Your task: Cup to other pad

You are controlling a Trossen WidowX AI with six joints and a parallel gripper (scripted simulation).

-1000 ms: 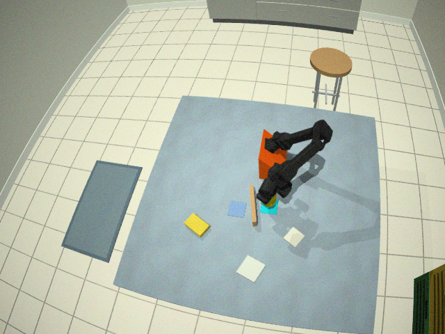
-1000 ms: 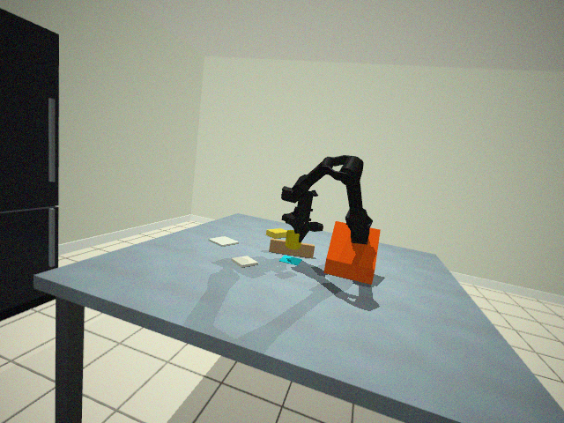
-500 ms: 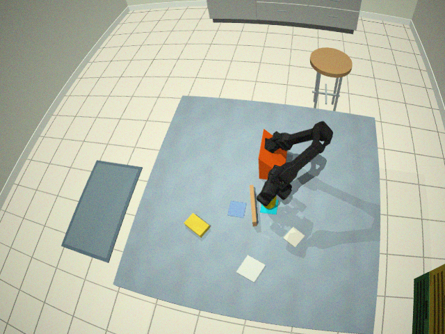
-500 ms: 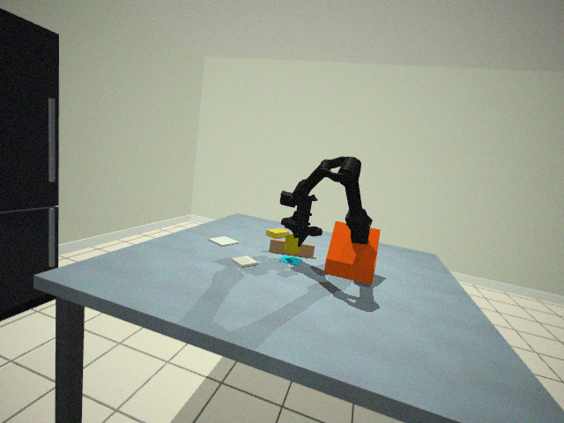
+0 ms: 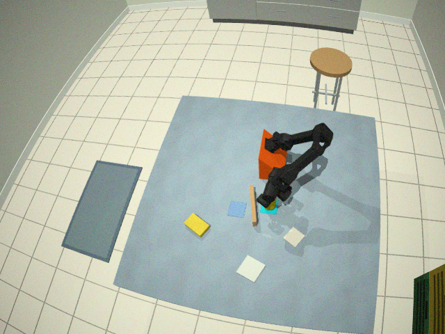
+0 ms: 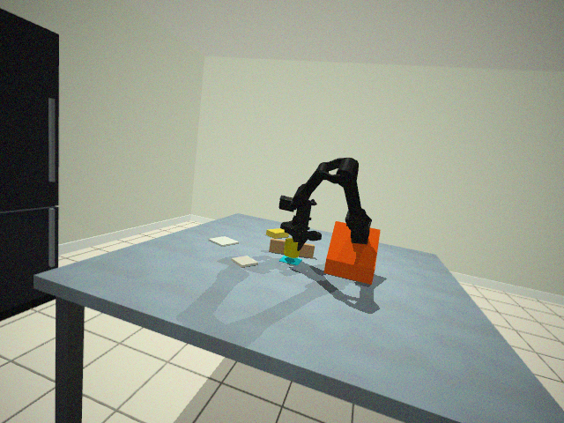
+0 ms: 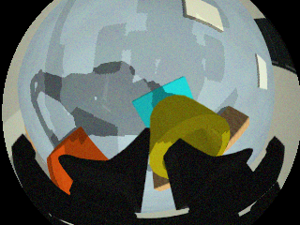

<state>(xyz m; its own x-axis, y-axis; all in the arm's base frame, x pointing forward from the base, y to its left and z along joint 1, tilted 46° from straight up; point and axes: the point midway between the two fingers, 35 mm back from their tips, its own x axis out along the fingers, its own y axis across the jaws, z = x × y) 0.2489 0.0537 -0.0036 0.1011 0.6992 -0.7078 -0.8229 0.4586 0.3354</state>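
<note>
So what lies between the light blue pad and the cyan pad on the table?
In the top view a thin wooden bar lies on the table between the light blue pad and the cyan pad, over which the gripper holds the yellow cup.
</note>
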